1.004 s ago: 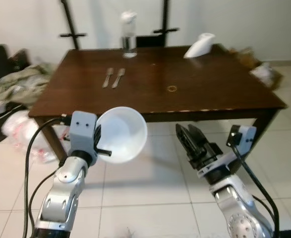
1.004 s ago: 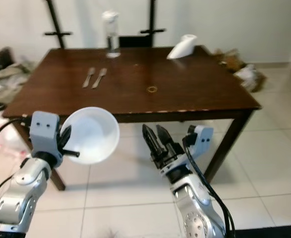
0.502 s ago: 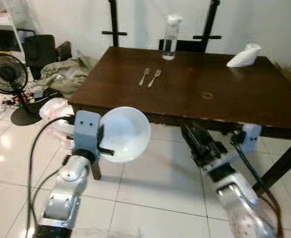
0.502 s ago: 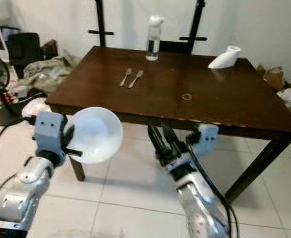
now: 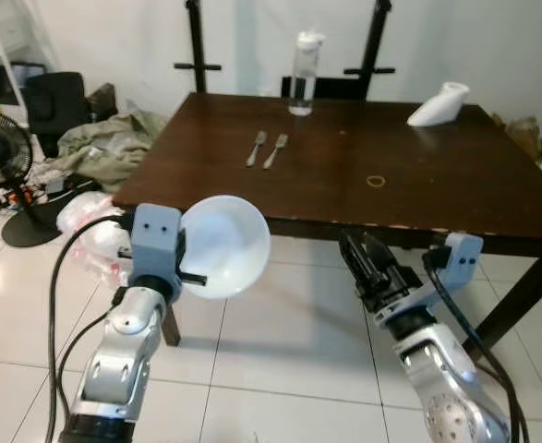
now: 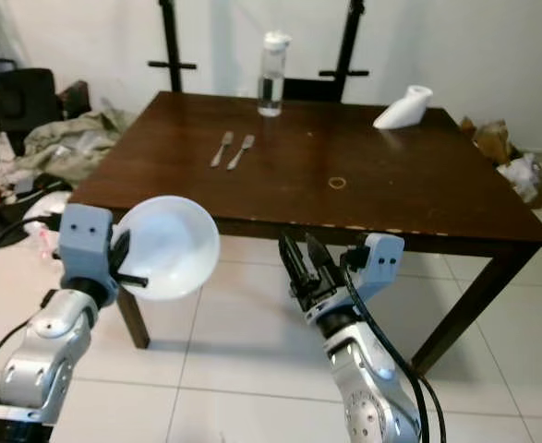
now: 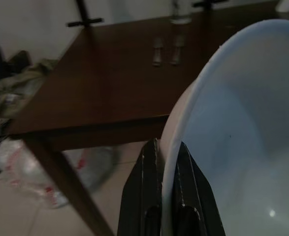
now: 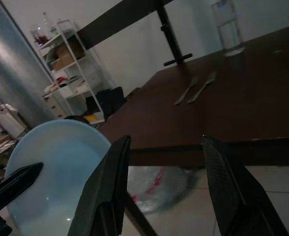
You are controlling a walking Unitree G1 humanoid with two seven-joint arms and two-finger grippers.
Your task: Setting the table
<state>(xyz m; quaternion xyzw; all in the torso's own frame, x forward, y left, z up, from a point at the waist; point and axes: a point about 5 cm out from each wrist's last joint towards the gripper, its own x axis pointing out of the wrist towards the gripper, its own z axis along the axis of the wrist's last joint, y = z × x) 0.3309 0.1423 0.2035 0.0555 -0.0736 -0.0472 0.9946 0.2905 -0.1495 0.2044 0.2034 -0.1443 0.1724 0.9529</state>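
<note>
- While the robot stands short of the table, the left gripper (image 7: 165, 196) pinches the rim of the round white plastic bowl (image 5: 222, 245), one black finger on each face of the wall; the bowl hangs in the air on its edge, its hollow facing toward the right arm, higher than the tabletop and not yet over it.
- Beside it, the right gripper (image 5: 370, 267) is held up with its two long black fingers spread apart and nothing between them; it had best stay clear of the bowl during the approach.
- Since the grip is a thin pinch on the rim alone, I judge the bowl could swing or slip if the arm jerks, so a slow, level carry would suit.
- Ahead lies the near edge of the dark brown wooden table (image 5: 455, 198); the bowl should be kept above that edge while moving forward, then turned mouth-up and lowered flat onto bare wood.
- Farther in, two silver forks (image 5: 265, 149) lie side by side, and a small ring-shaped object (image 5: 375, 181) sits toward the right; a spot near the forks, but not touching them, looks like a sensible place setting.
- At the far edge stand a clear plastic water bottle (image 5: 301, 74) and a white tilted object (image 5: 437, 102), both well apart from any likely landing spot.
</note>
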